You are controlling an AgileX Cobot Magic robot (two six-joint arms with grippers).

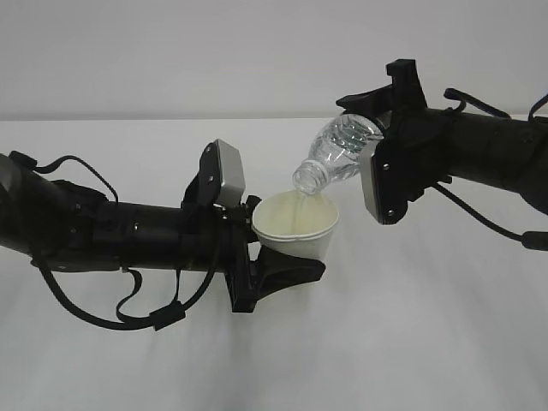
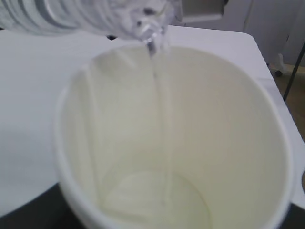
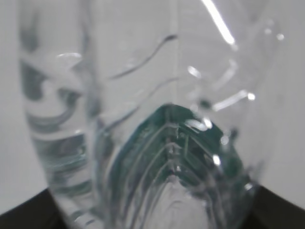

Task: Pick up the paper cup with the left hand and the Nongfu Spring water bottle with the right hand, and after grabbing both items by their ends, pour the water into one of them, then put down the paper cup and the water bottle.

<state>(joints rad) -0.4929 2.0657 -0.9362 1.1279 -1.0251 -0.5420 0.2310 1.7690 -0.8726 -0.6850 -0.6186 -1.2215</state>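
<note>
Two black robot arms meet over a plain white table (image 1: 411,342), one reaching in from each side.

The left hand (image 1: 278,257) comes in from the left, its arm lying nearly level just above the tabletop. Its jaws are clenched around the paper cup (image 1: 300,227), gripping it low on the body, so the cup is held off the table near the middle of the scene. The cup stands close to upright, its open mouth facing up and its pale cream inside showing.

The right hand (image 1: 377,107) reaches in from the upper right. Its jaws grasp the base end of the water bottle (image 1: 338,150), which is tipped steeply with its uncapped neck pointing down and to the left. The neck hangs just above the far rim of the cup.

In the left wrist view, a thin clear stream of water (image 2: 159,95) falls from the bottle mouth into the cup (image 2: 228,133) and reaches the bottom, where a shallow pool lies.

The right wrist view is filled by the ribbed clear bottle (image 3: 143,95) seen from very close, blurred, with a patch of dark green showing through the plastic.
</note>
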